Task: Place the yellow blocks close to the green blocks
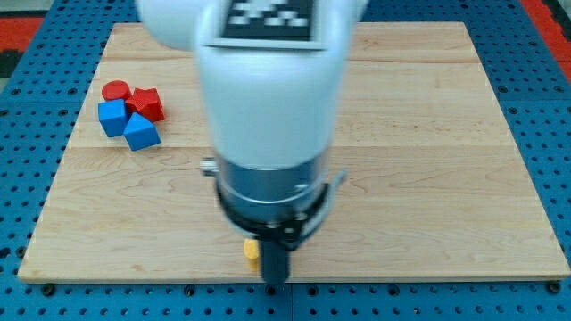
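— so, where's your tip against the yellow?

— my tip (277,280) sits at the view's bottom edge of the bench (428,178), and a yellow block (252,251) shows just to the view's left of the rod, touching it or nearly so. only a sliver of that block peeks out from behind the arm (268,107), so i can't call its shape or its long axis.

— and the green ones?

— none that i can see. the arm's white body covers the whole middle of the bench, so my guess is they're hidden behind it. that's the relation the next push turns on, and from this view i can't say which way green lies from the yellow.

— gripper state?

— no gripper on this rig, just the straight rod, holding nothing; it can only shove.

— anything else out there?

— well apart, at the view's upper left, a tight cluster: a red cylinder (115,90), a red block (147,103), a blue cube (111,117) and a second blue block (141,132), all touching or nearly.

— any writing?

— no brand or readable text. just a black-and-white square marker (268,20) on top of the arm.
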